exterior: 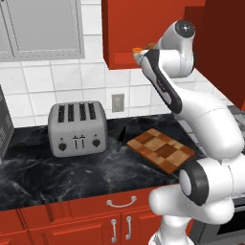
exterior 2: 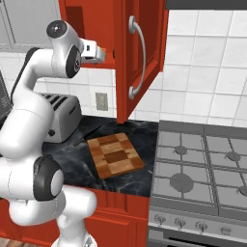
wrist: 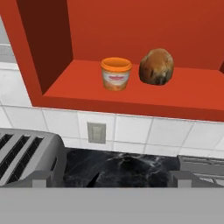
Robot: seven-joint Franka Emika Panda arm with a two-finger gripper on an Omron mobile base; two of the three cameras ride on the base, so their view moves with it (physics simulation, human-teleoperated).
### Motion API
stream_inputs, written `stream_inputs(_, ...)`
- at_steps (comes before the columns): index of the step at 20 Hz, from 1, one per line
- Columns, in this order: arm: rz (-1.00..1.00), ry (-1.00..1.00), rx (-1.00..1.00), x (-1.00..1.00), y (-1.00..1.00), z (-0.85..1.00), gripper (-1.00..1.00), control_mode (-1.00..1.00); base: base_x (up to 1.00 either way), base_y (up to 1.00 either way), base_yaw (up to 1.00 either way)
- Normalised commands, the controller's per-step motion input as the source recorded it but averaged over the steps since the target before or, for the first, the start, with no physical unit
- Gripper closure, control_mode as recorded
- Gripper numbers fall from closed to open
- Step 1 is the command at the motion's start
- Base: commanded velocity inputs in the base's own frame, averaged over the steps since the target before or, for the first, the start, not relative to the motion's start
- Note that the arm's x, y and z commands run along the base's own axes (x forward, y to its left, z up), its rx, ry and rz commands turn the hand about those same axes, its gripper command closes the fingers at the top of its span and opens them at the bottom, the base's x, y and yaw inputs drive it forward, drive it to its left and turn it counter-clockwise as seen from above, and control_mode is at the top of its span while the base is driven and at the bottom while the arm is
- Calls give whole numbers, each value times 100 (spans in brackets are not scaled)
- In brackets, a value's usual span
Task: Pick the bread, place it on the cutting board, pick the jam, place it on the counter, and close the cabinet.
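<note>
On the floor of the open red cabinet stands the orange jam, with the round brown bread just to its right. My gripper hovers in front of the shelf, a little above its floor, open, with nothing between its fingers. From the base cameras the gripper is raised at the cabinet's open front, beside the jam. The cabinet door stands swung out. The checkered cutting board lies bare on the black counter beneath.
A grey toaster stands on the counter left of the board. A gas stove adjoins the counter on the right. A wall outlet sits on the tiles under the cabinet. A grey-white glass-fronted cabinet hangs at the left.
</note>
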Motion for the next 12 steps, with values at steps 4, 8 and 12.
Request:
stream_inputs(4, 0, 0, 0, 26, 3, 0, -100, -100, 0, 0, 0)
stream_inputs(8, 0, 0, 0, 25, 4, 0, -100, -100, 0, 0, 0)
stream_inputs(12, 0, 0, 0, 24, 0, 0, -100, -100, 0, 0, 0)
